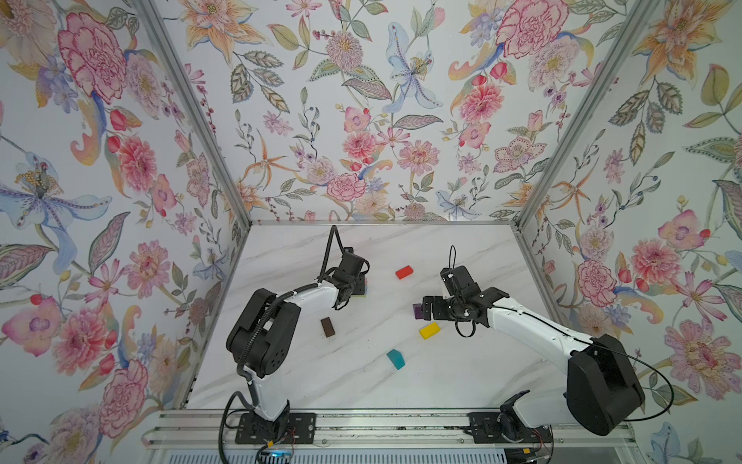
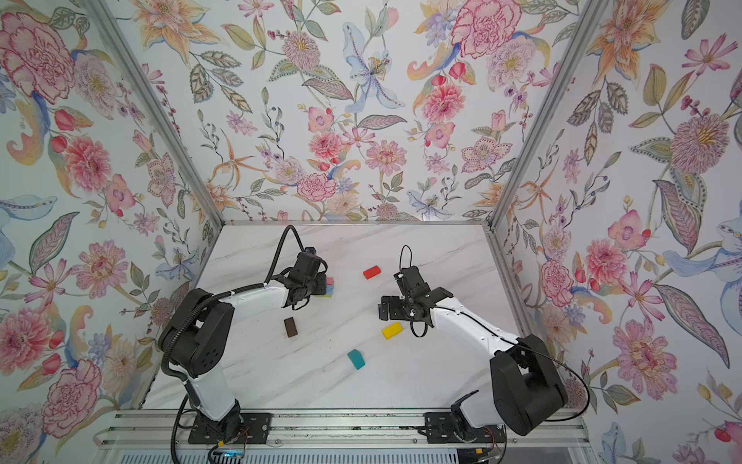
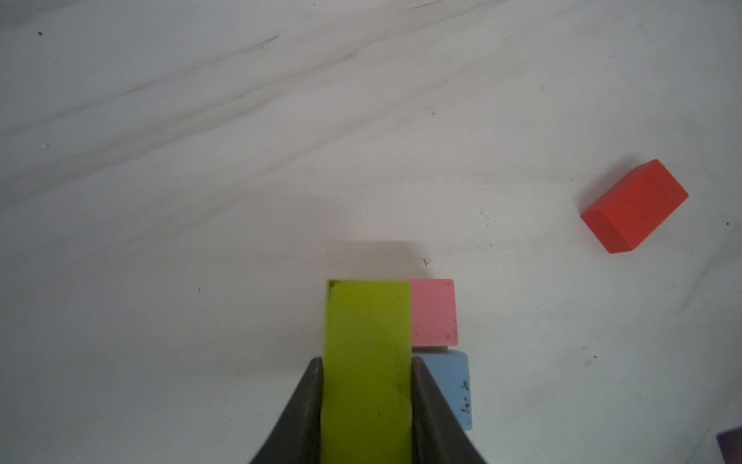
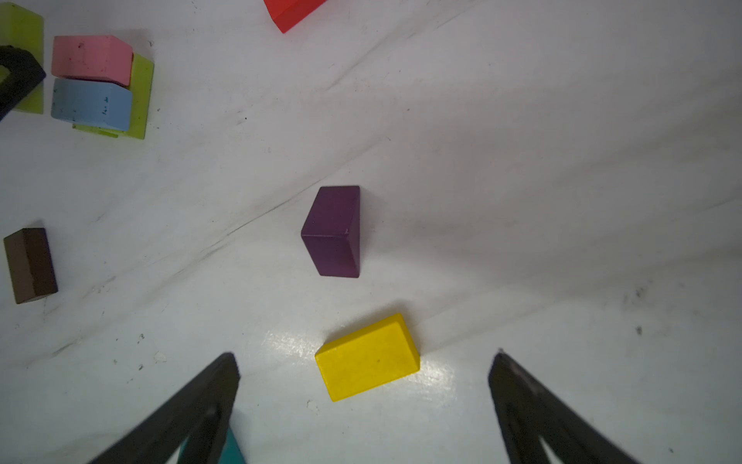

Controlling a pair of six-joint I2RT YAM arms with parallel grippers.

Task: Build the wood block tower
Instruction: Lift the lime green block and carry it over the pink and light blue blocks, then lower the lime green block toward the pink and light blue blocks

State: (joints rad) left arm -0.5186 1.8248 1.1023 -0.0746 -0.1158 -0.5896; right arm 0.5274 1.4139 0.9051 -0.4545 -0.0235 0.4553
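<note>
My left gripper (image 3: 367, 401) is shut on a lime green block (image 3: 367, 341). It holds the block over one half of the tower (image 2: 329, 286). The tower's top layer is a pink block (image 3: 435, 313) beside a light blue block (image 3: 447, 385), on a lime green base (image 4: 141, 96). Whether the held block touches them I cannot tell. My right gripper (image 4: 364, 356) stands open above the table, over a yellow block (image 4: 367, 373). A purple block (image 4: 333, 233) lies just beyond it. Loose on the table are a red block (image 1: 404, 272), a brown block (image 1: 327, 326) and a teal block (image 1: 396, 358).
The white marble table (image 1: 305, 385) is closed in by flowered walls at the back and both sides. The arm bases sit on a metal rail (image 1: 385, 430) along the front edge. In both top views the left wrist hides most of the tower.
</note>
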